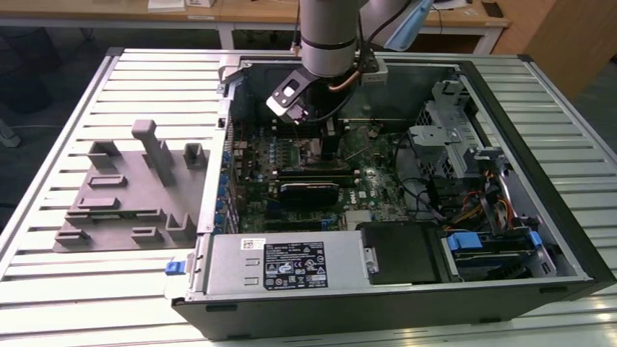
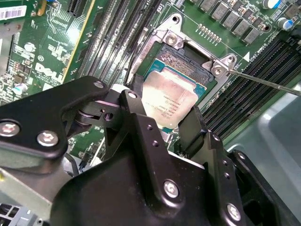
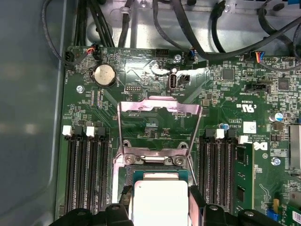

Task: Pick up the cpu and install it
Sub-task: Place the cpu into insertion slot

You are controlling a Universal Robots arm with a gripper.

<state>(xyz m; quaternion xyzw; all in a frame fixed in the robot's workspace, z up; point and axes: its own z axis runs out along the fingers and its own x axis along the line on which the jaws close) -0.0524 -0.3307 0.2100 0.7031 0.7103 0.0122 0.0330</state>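
Observation:
The cpu (image 2: 170, 100), a flat square chip with a silver top, sits between my two black fingers (image 2: 137, 104) just over the open socket (image 2: 184, 60) on the green motherboard. In the first wrist view the cpu (image 3: 160, 201) lies below the raised metal load plate (image 3: 160, 105). My gripper (image 2: 163, 108) is shut on the chip's two opposite edges. In the exterior view the gripper (image 1: 328, 142) reaches down into the open computer case (image 1: 501, 87), and the arm hides the chip there.
Memory slots (image 3: 87, 174) flank the socket on both sides. A thin lever wire (image 2: 263, 83) sticks out beside it. Black cables (image 3: 211, 42) run along the board's edge. A grey fixture (image 1: 126, 195) lies on the slatted table at the exterior view's left. The power supply (image 1: 279, 264) fills the case front.

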